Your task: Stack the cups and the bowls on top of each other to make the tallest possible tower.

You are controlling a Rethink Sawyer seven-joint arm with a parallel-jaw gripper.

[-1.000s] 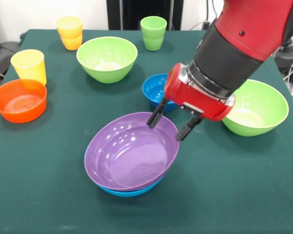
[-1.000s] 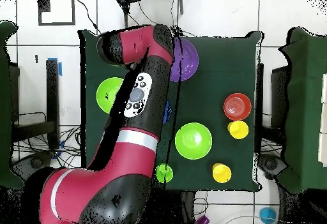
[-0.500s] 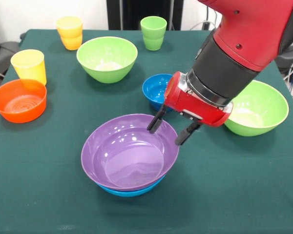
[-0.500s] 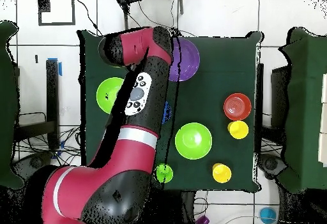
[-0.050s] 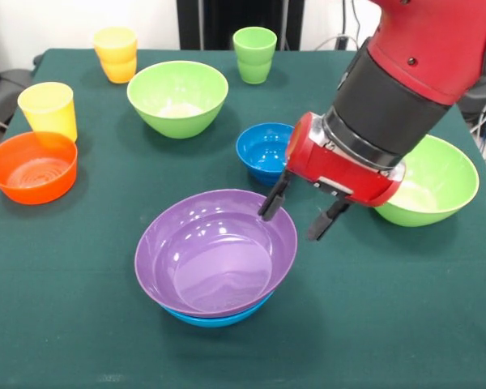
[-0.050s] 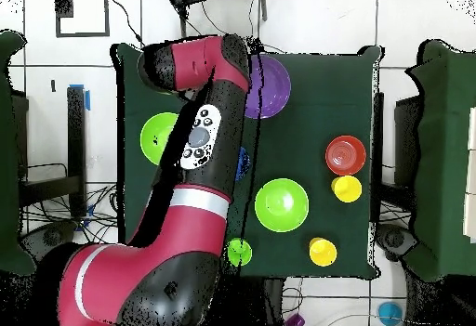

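Note:
A wide purple bowl (image 5: pixel 215 253) sits level inside a large blue bowl (image 5: pixel 216 318), of which only the front rim shows; together they form the tower. My gripper (image 5: pixel 300 212) is open just over the purple bowl's right rim, holding nothing. One finger (image 5: pixel 273 203) is over the rim and the other is outside it. A small blue bowl (image 5: pixel 263 150) stands just behind the gripper. In the overhead view the arm covers the gripper, and the purple bowl (image 6: pixel 271 85) shows beside the arm.
One large green bowl (image 5: pixel 178 97) stands at the back and another (image 5: pixel 428 178) at the right behind the arm. An orange bowl (image 5: pixel 32 168) and a yellow cup (image 5: pixel 47 109) are at the left. An orange-yellow cup (image 5: pixel 116 54) and a green cup (image 5: pixel 254 54) stand at the far edge.
The purple bowl, tilted a second ago, has settled level in the blue bowl. My open gripper has shifted slightly right, one finger still over the bowl's rim.

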